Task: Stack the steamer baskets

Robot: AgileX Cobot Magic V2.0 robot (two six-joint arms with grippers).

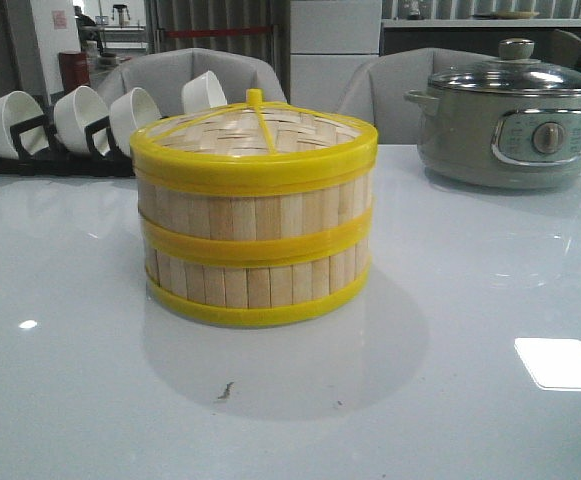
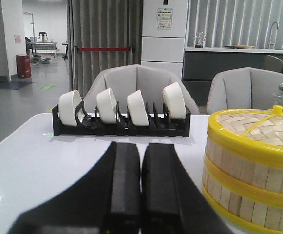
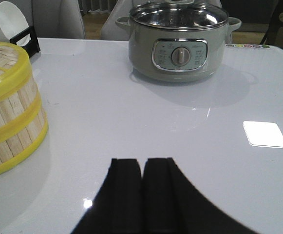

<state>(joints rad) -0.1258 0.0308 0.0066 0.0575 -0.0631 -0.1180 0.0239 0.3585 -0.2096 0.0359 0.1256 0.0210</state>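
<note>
Two baskets (image 1: 255, 240) sit stacked and lidded (image 1: 255, 135) on the counter (image 1: 450, 330), left pincer (image 2: 141, 190) and right pincer (image 3: 142, 190) both closed, empty.

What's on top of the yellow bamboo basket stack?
A woven bamboo lid with a yellow rim and knob sits on the two stacked yellow-rimmed bamboo steamer baskets. The lid hides whatever is inside.

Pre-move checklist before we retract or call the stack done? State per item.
1. Steamer baskets stacked, rims aligned: ok.
2. Lid seated on top: ok.
3. Left gripper shut, holding nothing, apart from the stack: ok.
4. Right gripper shut, holding nothing, apart from the stack: ok.
5. Grey pot and bowl rack apart from the stack: ok.
6. Stack's far side: cannot tell.
</note>
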